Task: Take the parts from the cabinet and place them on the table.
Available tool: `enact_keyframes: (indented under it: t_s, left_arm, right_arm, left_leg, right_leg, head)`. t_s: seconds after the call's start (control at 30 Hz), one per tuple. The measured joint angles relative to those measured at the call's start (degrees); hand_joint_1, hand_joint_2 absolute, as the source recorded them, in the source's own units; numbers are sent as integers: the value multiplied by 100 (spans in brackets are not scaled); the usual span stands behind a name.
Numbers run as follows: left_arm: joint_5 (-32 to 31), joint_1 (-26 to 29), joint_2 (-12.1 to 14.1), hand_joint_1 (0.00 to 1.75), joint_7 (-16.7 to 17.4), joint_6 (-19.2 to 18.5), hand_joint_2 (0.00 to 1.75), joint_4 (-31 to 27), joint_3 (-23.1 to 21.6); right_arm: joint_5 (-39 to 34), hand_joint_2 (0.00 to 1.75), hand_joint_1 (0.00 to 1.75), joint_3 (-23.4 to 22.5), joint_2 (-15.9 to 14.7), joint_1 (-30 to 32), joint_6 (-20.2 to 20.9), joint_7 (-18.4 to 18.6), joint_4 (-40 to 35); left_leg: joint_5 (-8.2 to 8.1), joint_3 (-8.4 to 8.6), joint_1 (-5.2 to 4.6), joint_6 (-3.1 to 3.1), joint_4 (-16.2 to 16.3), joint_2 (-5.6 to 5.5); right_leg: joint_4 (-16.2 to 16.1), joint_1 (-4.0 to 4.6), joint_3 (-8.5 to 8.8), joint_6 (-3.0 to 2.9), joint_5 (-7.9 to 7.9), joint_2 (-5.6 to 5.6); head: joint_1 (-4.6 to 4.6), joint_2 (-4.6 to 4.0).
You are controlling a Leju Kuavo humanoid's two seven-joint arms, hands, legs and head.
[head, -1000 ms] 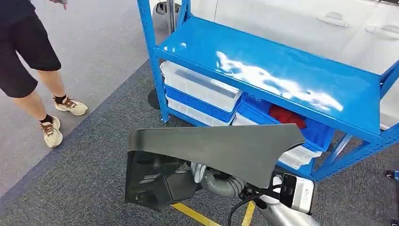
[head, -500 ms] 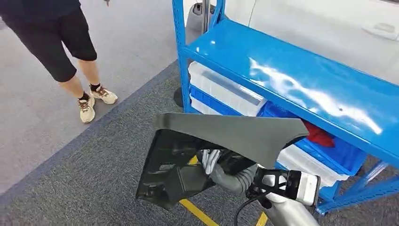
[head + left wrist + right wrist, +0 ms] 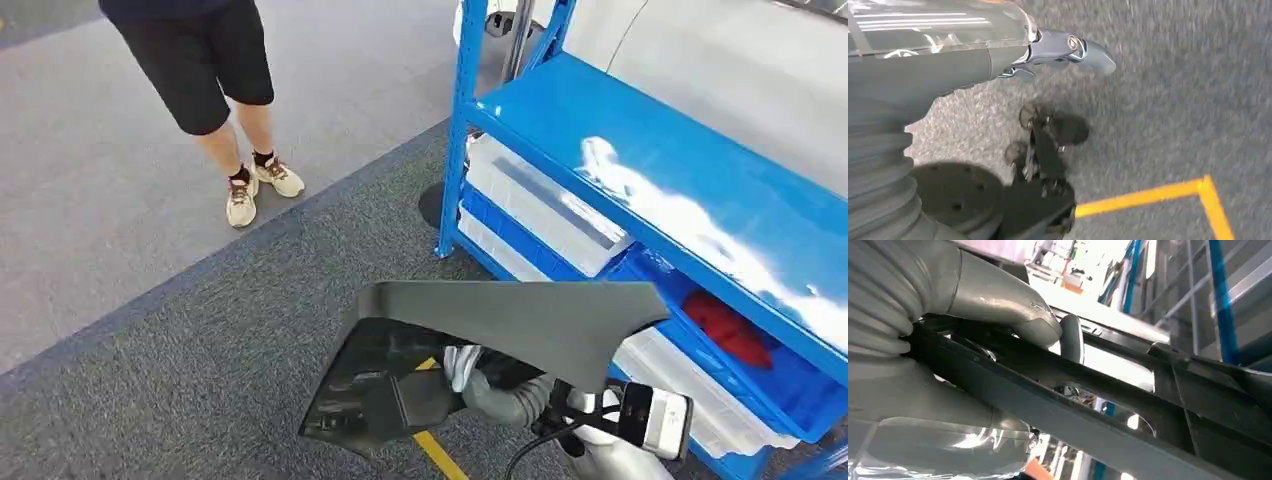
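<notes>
Grey plastic part (image 3: 520, 320) is carried above the carpet (image 3: 200, 380), in front of the blue cabinet (image 3: 700, 190). Right hand (image 3: 1013, 320) grips the part's ribbed edge, thumb on one face. Left hand (image 3: 1063, 50) hangs over the carpet; it is open. Person (image 3: 215, 80) stands beyond the carpet edge.

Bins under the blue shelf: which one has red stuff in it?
The open blue bin on the right, holding something red. The white lidded bins beside and below it show none.
</notes>
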Motion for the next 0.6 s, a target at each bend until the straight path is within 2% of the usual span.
enact_keyframes:
  t_s: [0.03, 0.07, 0.1, 0.13, 0.17, 0.2, 0.23, 0.27, 0.3, 0.33, 0.37, 0.4, 0.43, 0.47, 0.5, 0.53, 0.57, 0.6]
  left_arm:
    - [0, -15, 9, 0, 4, 13, 175, 0, -2]
    - [0, -29, 24, 0, 13, 17, 175, 0, -9]
    - [0, -33, 50, 0, 22, 33, 175, 0, -20]
    - [0, -31, 72, 0, 24, 33, 175, 0, -33]
    - [2, -28, 92, 0, 33, 35, 175, 0, -48]
    - [0, -29, 103, 0, 42, 35, 175, 0, -59]
    - [0, -31, 114, 0, 52, 37, 175, 0, -77]
    - [0, -34, 129, 0, 68, 44, 175, 0, -87]
    - [2, -43, 162, 0, 85, 61, 175, 2, -87]
    - [4, -37, 190, 0, 92, 81, 175, 2, -87]
    - [7, -13, 223, 0, 90, 94, 175, 13, -87]
    - [9, 12, 251, 0, 76, 118, 175, 31, -85]
    - [9, 22, 295, 0, 52, 125, 175, 48, -79]
    - [11, 34, 331, 0, 20, 142, 175, 52, -66]
    - [11, 28, 367, 0, -2, 174, 175, 57, -33]
    - [11, 13, 431, 0, -18, 210, 175, 59, 18]
    - [11, 8, 477, 0, -24, 245, 175, 59, 77]
    - [13, 15, 529, 0, -26, 299, 175, 79, 134]
  right_arm:
    - [-4, 175, 175, -26, 0, 17, 46, -2, -2]
    - [-15, 175, 175, -50, 2, 41, 72, 0, 0]
    - [-35, 175, 175, -70, 2, 59, 74, 2, 0]
    - [-59, 175, 175, -87, 2, 66, 63, 2, 0]
    - [-96, 175, 175, -113, 2, 68, 41, 0, -2]
    - [-118, 175, 175, -131, 4, 78, 37, 0, -4]
    - [-129, 175, 175, -157, 4, 95, 41, 0, -17]
    - [-131, 175, 175, -170, 4, 109, 70, 0, -17]
    - [-138, 175, 175, -181, 7, 123, 116, -2, -28]
    - [-140, 175, 175, -186, 9, 137, 157, 2, -31]
    - [-142, 175, 175, -194, 26, 138, 179, 2, -31]
    - [-149, 175, 175, -199, 53, 135, 210, 0, -31]
    - [-164, 175, 175, -210, 85, 132, 238, 0, -31]
    - [-179, 175, 175, -218, 109, 136, 249, 0, -31]
    - [-203, 175, 175, -227, 131, 135, 256, -2, -33]
    - [-216, 175, 175, -238, 136, 153, 258, -2, -31]
    - [-230, 175, 175, -247, 138, 169, 275, -2, -31]
    - [-240, 175, 175, -260, 146, 182, 323, 0, -24]
  left_leg:
    - [5, -8, -2, 8, 0, -55]
    - [6, -16, -5, 10, 2, -123]
    - [7, -19, -4, 10, 9, -197]
    - [7, -18, -4, 9, 17, -263]
    - [7, -17, -2, 5, 28, -338]
    - [3, -15, -1, -5, 42, -419]
    - [-4, -18, 2, -24, 68, -491]
    - [-11, -53, -14, -66, 97, -552]
    - [-13, -97, -18, -103, 129, -633]
    - [13, -120, 12, -149, 116, -665]
    - [29, -136, 17, -193, 91, -733]
    - [43, -142, 29, -244, 78, -797]
    - [8, -166, 54, -261, 124, -759]
    - [-130, -235, 4, -278, 314, -418]
    - [-339, -405, 9, -296, 676, -241]
    - [-562, -622, 16, -311, 1145, -138]
    - [-733, -821, 19, -322, 1571, -88]
    - [-796, -952, 21, -333, 1860, -70]
  right_leg:
    - [496, -7, -241, 10, -224, 82]
    - [913, -7, -452, 17, -359, 105]
    - [1126, -8, -572, 17, -378, 112]
    - [1064, -13, -562, 17, -256, 115]
    - [781, -26, -444, 13, -38, 123]
    - [300, -46, -225, 3, 246, 165]
    - [-204, -74, 8, -6, 499, 326]
    - [-462, -93, 116, -22, 473, 627]
    - [-532, -97, 124, -22, 468, 608]
    - [-517, -73, 104, -41, 473, 554]
    - [-511, -46, 105, -78, 471, 507]
    - [-538, -55, 115, -126, 494, 435]
    - [-601, -96, 145, -178, 527, 347]
    - [-623, -73, 171, -218, 527, 287]
    - [-624, -50, 174, -258, 520, 210]
    - [-619, -25, 175, -268, 515, 124]
    - [-617, -3, 175, -283, 505, 37]
    - [-612, 10, 174, -296, 496, -51]
  head:
    - [0, 0]
    - [0, 0]
    - [0, 0]
    - [0, 0]
    - [0, 0]
    - [0, 0]
    - [0, 0]
    - [0, 0]
    - [0, 0]
    - [0, 0]
    - [0, 0]
    - [0, 0]
    - [0, 0]
    - [-2, 0]
    - [0, 0]
    - [0, 0]
    - [0, 0]
    - [0, 0]
